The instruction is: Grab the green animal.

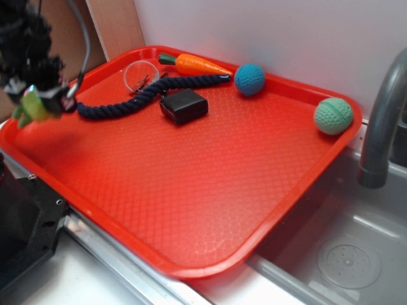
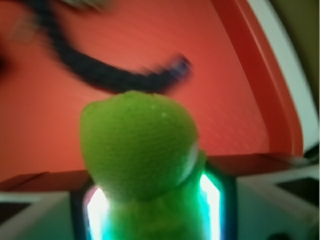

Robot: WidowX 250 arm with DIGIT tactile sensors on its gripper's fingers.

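Note:
The green animal (image 1: 33,106) is a small fuzzy yellow-green plush, lifted above the left rim of the red tray (image 1: 191,190). My gripper (image 1: 38,95) is shut on it from above, black fingers on either side of its body. In the wrist view the green animal (image 2: 140,150) fills the middle, its rounded head sticking out past the gripper (image 2: 152,205), whose glowing pads press against its body on both sides. The tray floor (image 2: 150,60) lies well below, blurred.
On the tray's far side lie a dark blue rope (image 1: 146,94), a black block (image 1: 184,105), an orange carrot (image 1: 200,65), a clear round lid (image 1: 141,75), a blue ball (image 1: 249,79) and a green dimpled ball (image 1: 332,115). A grey faucet (image 1: 381,121) and sink (image 1: 343,248) stand right.

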